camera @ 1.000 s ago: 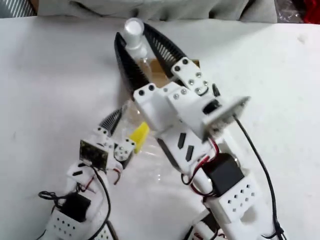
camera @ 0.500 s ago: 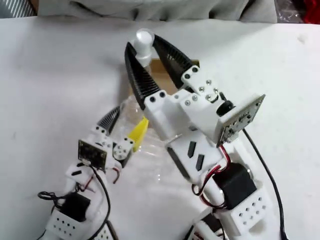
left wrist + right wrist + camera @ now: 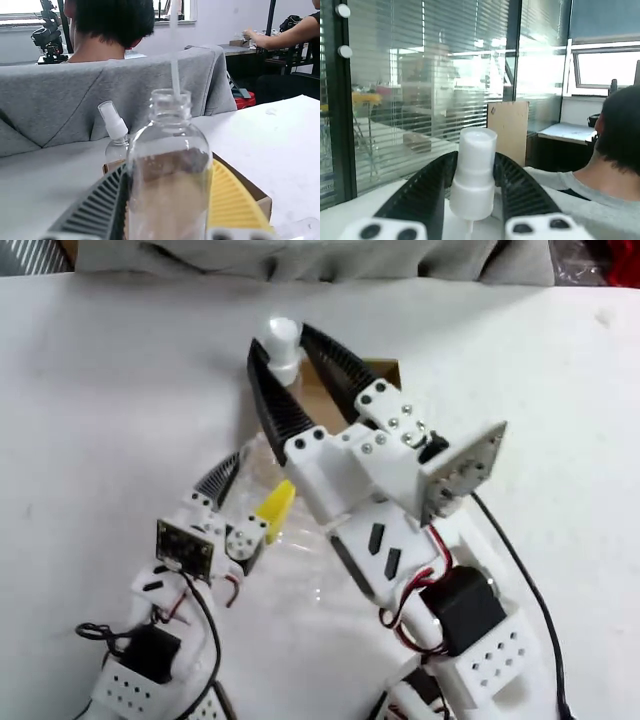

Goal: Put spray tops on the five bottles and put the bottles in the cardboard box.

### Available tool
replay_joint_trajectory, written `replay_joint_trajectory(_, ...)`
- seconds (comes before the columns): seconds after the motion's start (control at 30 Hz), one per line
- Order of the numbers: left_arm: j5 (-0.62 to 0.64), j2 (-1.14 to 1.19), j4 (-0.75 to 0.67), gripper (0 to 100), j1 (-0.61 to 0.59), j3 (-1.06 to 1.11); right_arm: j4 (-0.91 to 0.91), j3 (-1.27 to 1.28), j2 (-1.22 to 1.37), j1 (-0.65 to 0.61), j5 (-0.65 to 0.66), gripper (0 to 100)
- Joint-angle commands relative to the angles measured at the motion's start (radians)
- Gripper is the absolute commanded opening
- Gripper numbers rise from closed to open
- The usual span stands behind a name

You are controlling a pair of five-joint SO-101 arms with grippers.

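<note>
- Probably an office, perhaps one that doubles as a lab.
- Slatted blinds (image 3: 395, 75) hang behind dark-framed glass, with a window (image 3: 605, 67) to their right.
- A desk (image 3: 567, 131) stands below that window.
- A second desk (image 3: 235, 48) stands far beyond the white table (image 3: 280, 130).
- A camera rig (image 3: 46, 35) stands at the far left.

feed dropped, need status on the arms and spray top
Right gripper shut on spray top. Left gripper shut on open bottle. Tube at its neck; nothing blocking.
</note>
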Motion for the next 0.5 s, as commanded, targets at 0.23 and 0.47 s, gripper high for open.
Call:
replay_joint_trajectory(0.23, -0.011, -0.015, -0.029, 3, -0.01, -0.002, -0.013, 0.14, -0.104, -0.031, -0.006, 1.5)
replay_joint_trajectory(0.47, -0.011, -0.015, -0.029, 3, -0.01, -0.002, -0.119, 0.226, -0.102, -0.03, -0.005, 1.5)
